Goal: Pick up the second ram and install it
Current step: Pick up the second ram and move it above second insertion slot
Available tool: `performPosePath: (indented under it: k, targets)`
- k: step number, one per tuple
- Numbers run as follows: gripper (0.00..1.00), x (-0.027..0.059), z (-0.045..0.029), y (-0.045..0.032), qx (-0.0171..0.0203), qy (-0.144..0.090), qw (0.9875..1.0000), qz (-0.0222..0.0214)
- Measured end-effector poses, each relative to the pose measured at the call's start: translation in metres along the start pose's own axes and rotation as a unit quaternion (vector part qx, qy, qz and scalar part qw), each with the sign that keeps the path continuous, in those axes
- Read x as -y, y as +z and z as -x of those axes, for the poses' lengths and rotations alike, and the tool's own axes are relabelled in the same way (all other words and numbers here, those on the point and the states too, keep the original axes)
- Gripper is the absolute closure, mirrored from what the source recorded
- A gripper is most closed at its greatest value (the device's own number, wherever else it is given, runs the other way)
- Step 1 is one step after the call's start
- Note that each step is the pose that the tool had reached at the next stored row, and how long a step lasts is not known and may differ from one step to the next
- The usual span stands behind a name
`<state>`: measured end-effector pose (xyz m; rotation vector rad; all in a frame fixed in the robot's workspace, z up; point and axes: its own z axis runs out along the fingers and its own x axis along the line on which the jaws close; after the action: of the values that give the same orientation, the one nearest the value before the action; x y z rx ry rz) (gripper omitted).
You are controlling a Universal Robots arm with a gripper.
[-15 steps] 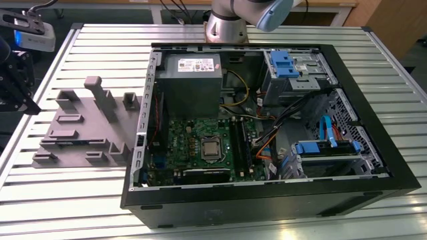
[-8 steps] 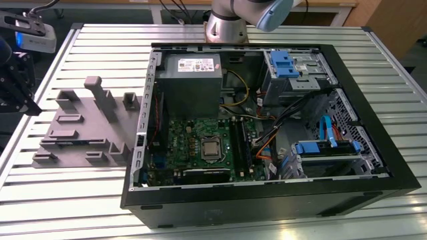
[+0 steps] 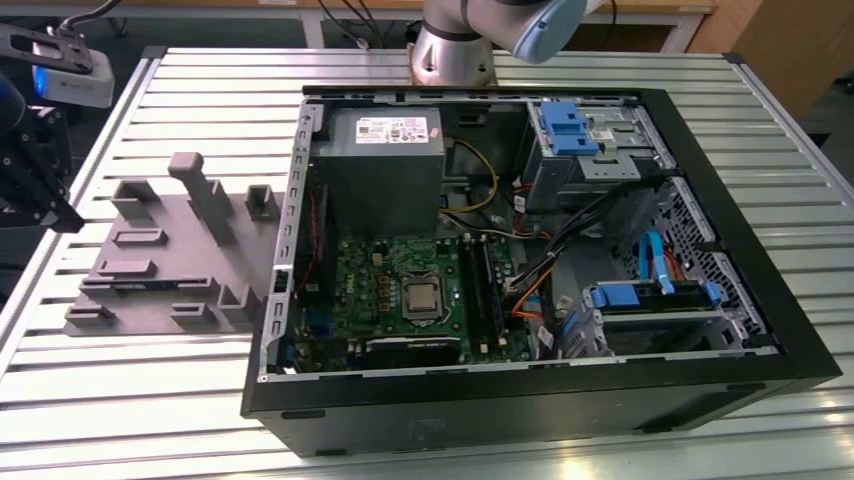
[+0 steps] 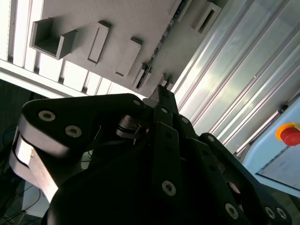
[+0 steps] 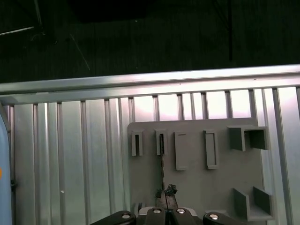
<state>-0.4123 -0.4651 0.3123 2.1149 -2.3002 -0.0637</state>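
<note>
First wrist view: ram (image 5: 162, 161) beyond gripper (image 5: 167, 196)

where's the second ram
In the first wrist view the second ram shows edge-on against the grey fixture tray, running from a narrow slot toward the end effector.

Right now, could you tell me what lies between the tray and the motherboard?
In the exterior view, the case's side wall stands between tray and motherboard.
</note>
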Motion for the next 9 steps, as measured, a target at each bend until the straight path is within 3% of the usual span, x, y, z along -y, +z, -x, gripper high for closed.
performPosePath:
  k: [9]
  targets:
    - [0.89,0.0000,0.0000,0.0011,-0.0001,-0.003,1.0000,0.0001]
